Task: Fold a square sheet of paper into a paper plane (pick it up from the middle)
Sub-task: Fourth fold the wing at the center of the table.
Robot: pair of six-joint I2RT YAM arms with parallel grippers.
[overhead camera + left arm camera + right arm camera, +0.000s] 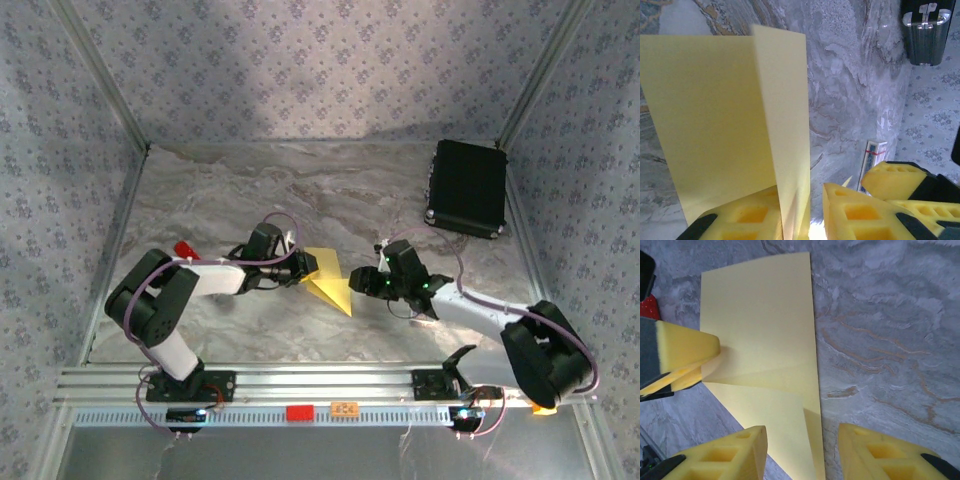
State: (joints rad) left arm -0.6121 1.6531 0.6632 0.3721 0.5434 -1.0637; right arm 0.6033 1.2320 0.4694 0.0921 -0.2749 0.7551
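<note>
Mid-fold, table [200, 200] centre — has square sheet of paper [330, 281] between part-open fingers of left gripper [306, 268], holds right gripper [802, 452] agape (astride its edge); needs crease pressed.

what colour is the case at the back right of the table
The case is black, and it shows best in the top external view.

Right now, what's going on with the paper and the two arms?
The left gripper is part open around the square sheet of paper at its left edge. The sheet is already creased and partly folded. The right gripper sits at the opposite side, its fingers apart around the sheet's near edge, gripping nothing. The sheet is not yet a finished plane.
</note>
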